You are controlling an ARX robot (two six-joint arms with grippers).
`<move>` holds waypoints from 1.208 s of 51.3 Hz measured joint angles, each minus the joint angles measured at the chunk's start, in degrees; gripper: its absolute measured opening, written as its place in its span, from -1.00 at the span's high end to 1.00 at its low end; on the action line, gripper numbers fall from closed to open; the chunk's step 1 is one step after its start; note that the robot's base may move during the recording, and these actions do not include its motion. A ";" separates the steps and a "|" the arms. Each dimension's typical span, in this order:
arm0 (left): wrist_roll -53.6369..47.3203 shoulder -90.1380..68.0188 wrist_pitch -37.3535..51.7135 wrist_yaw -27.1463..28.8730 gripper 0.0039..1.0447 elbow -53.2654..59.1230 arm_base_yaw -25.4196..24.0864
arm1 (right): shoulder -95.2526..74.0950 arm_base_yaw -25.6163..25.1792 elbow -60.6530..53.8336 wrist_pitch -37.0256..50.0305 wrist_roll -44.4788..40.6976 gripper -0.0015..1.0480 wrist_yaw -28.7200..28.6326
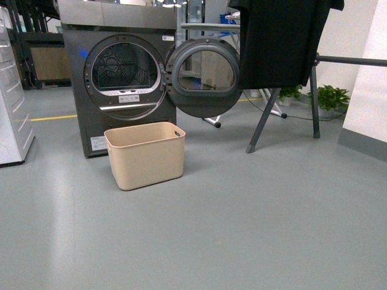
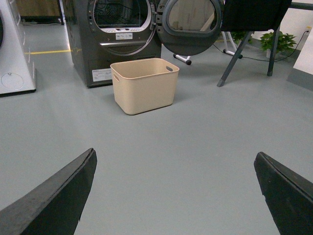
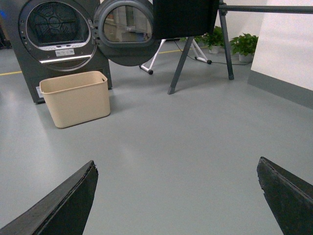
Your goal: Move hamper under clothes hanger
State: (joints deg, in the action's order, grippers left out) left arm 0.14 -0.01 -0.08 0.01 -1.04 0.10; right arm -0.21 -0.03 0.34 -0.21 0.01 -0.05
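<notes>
The beige hamper [image 1: 146, 155] stands upright and empty on the grey floor, right in front of the dryer. It also shows in the left wrist view [image 2: 145, 85] and the right wrist view [image 3: 76, 98]. The clothes hanger [image 1: 351, 60], a dark bar on angled legs with black cloth [image 1: 275, 39] draped over it, stands to the right of the hamper and further back. It also shows in the right wrist view [image 3: 264, 9]. My left gripper [image 2: 175, 156] is open and empty, far short of the hamper. My right gripper [image 3: 177, 164] is open and empty too. Neither arm shows in the front view.
A dark grey dryer [image 1: 121, 72] stands behind the hamper with its round door [image 1: 204, 77] swung open to the right. A white appliance [image 1: 13, 109] is at the left. A white wall [image 1: 369, 78] and potted plants [image 1: 332, 96] are at the right.
</notes>
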 joint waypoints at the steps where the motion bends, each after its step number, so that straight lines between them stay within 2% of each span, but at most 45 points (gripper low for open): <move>1: 0.00 0.00 0.00 0.00 -0.88 0.00 0.00 | 0.00 0.00 0.00 0.00 0.00 -0.85 0.00; 62: 0.00 -0.04 0.00 -0.02 -0.88 0.00 0.00 | 0.00 0.02 0.00 0.02 0.00 -0.85 0.02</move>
State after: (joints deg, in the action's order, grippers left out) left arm 0.14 -0.05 -0.08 -0.01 -1.04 0.10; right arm -0.21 -0.01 0.34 -0.19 0.01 -0.03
